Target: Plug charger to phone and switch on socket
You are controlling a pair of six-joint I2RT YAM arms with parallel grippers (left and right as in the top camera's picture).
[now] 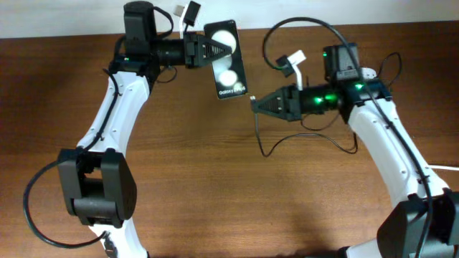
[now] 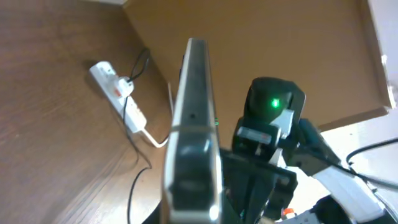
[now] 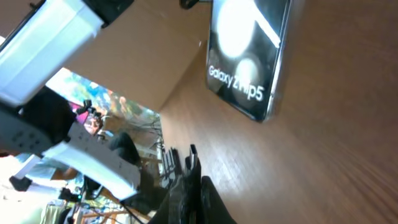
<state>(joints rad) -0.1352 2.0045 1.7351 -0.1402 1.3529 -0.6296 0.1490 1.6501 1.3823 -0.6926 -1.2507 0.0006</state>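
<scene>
My left gripper (image 1: 209,49) is shut on the far end of the phone (image 1: 228,66), a black slab with two white reflections and white lettering at its near end. The phone shows edge-on in the left wrist view (image 2: 194,118) and face-on in the right wrist view (image 3: 249,56). My right gripper (image 1: 259,104) is shut on the connector tip of the charger (image 1: 253,100), just right of the phone's lettered end and apart from it. The tip sticks out of the jaws (image 3: 191,153). The thin black cable (image 1: 262,143) trails down and right. The socket (image 2: 118,96) lies on the table; the overhead view does not show it plainly.
The table's far edge meets a pale wall (image 1: 401,11) just behind both grippers. The thick white cord (image 2: 152,138) leaves the socket, and a piece of white cord shows at the right edge (image 1: 446,168). Black cable loops (image 1: 337,140) lie under the right arm.
</scene>
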